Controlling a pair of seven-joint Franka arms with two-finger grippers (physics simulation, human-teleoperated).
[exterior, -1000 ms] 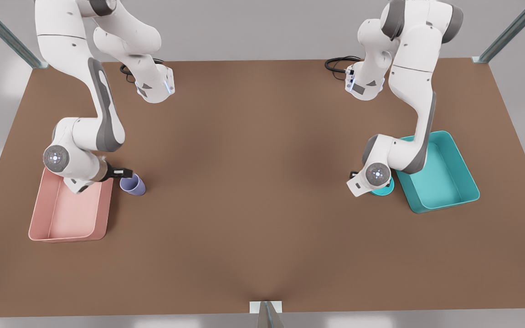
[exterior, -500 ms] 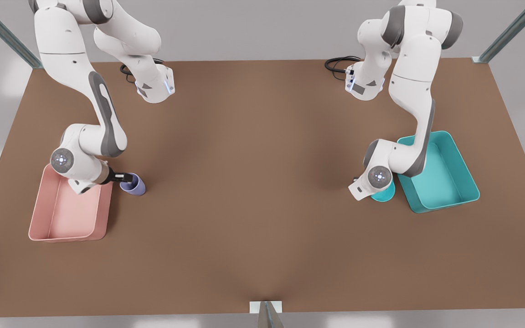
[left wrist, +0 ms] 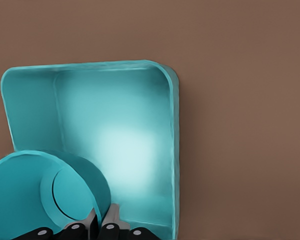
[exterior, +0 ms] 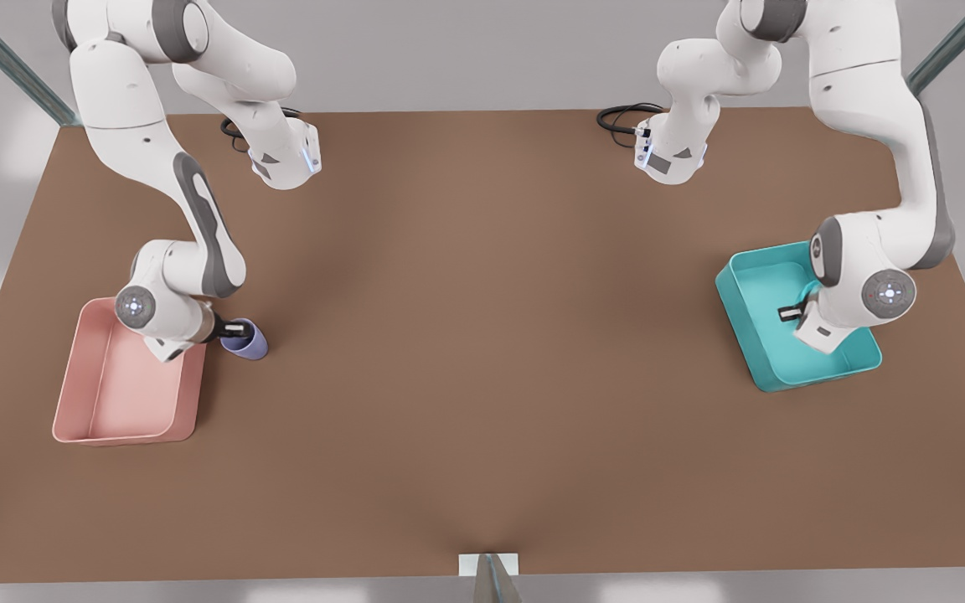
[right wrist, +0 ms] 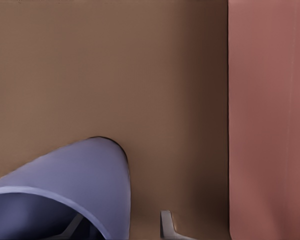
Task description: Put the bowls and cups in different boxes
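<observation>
- Teal bowl (left wrist: 25,195) cut off by the left wrist view's edge; in the front view almost wholly hidden behind the arm over the teal box (exterior: 755,335).
- Left claw (left wrist: 101,225) seen only as fingertips at the frame's edge, pinched on the bowl's rim.
- Lavender cup (right wrist: 75,185) cropped in the right wrist view.
- Right claw (exterior: 233,330) partly masked by its wrist; finger gap too small to tell.
- Pink box (right wrist: 267,120) cut by the frame.

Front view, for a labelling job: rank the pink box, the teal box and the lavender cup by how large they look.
1. Pink box and teal box: they look alike in size, and an arm covers part of the teal one, so I won't rank them.
2. Lavender cup: clearly smallest.
</observation>
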